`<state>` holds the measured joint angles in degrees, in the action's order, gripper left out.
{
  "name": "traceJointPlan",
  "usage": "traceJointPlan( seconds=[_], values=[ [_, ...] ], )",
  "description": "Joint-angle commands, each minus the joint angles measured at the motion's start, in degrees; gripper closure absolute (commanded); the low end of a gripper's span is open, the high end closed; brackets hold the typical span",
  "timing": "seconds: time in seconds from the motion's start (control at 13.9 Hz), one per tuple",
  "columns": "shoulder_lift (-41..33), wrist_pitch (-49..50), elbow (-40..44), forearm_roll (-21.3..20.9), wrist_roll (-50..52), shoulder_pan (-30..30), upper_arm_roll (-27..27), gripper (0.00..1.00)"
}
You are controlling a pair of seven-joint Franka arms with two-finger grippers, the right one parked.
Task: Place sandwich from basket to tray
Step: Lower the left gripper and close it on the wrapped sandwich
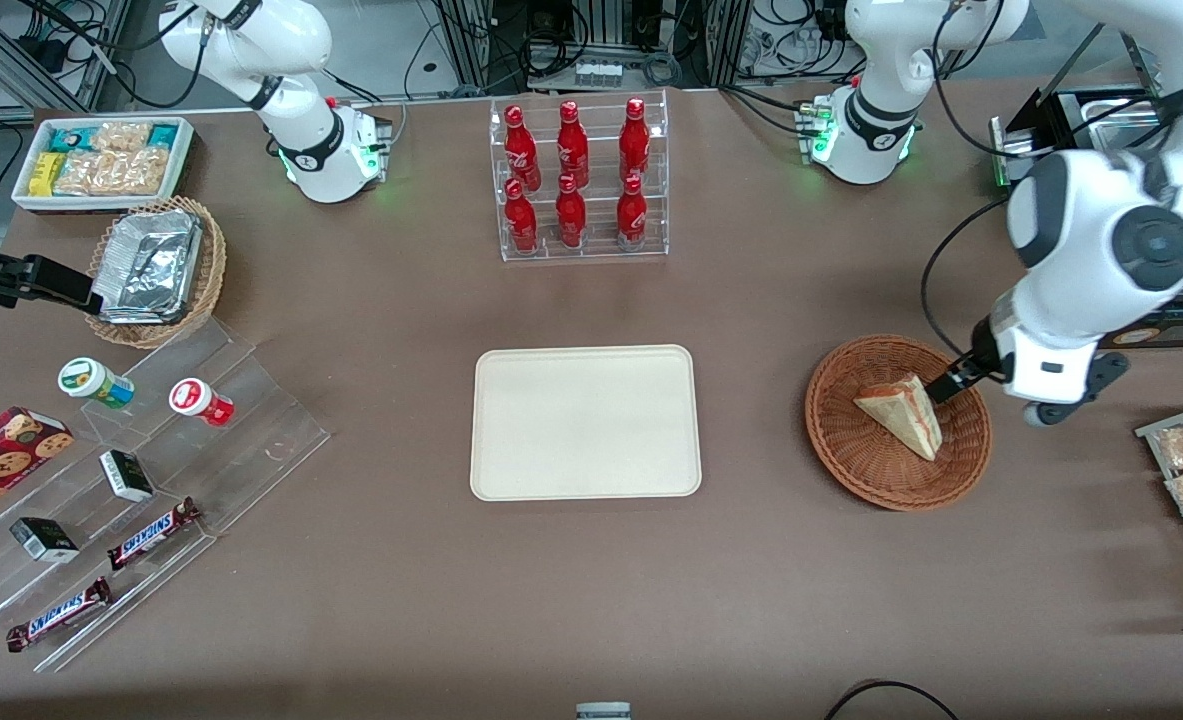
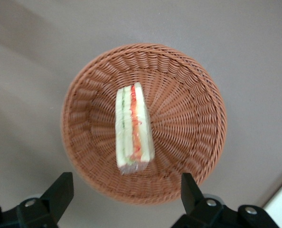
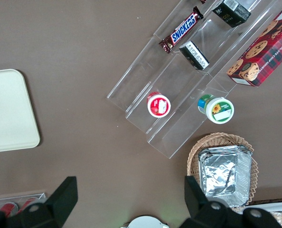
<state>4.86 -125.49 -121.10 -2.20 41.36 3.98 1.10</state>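
One flat cream-coloured rectangular tray (image 1: 585, 421) is seen bare at table centre. At its 3 o'clock, well apart, the round reddish-brown woven wicker basket (image 1: 841, 445) holds the small triangular sandwich wedge (image 1: 903, 411), its red and green filling edge visible at the wrist camera. The left arm's gripper (image 2: 124, 192) is held above the basket, fingers (image 2: 60, 191) spread wide, nothing gripped.

A brown, matte table (image 1: 591, 600) fills nearly the whole front view, evenly lit from above with only soft shadows. Past its edge farthest from the front camera runs a pale floor strewn with black cables (image 1: 511, 40) and metal frame legs (image 1: 471, 40) (a power strip (image 1: 599, 72) lies among them). At the working arm's end stands dark metal equipment (image 1: 1081, 110).
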Motion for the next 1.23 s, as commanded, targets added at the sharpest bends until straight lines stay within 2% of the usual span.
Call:
traceJointPlan(
  seconds=[0.0, 0.14, 0.29, 1.15],
  values=[
    [-2.4, -7.6, -8.0, -0.9, 2.6, 0.5, -0.4, 0.00],
    [-1.9, -10.0, -10.3, -0.9, 2.8, 0.2, -0.5, 0.00],
    [-1.5, -18.3, -14.6, -0.4, 3.7, 0.1, -1.9, 0.00],
    [5.1, -26.2, -14.5, 0.9, 5.7, 1.4, -1.8, 0.00]
  ],
)
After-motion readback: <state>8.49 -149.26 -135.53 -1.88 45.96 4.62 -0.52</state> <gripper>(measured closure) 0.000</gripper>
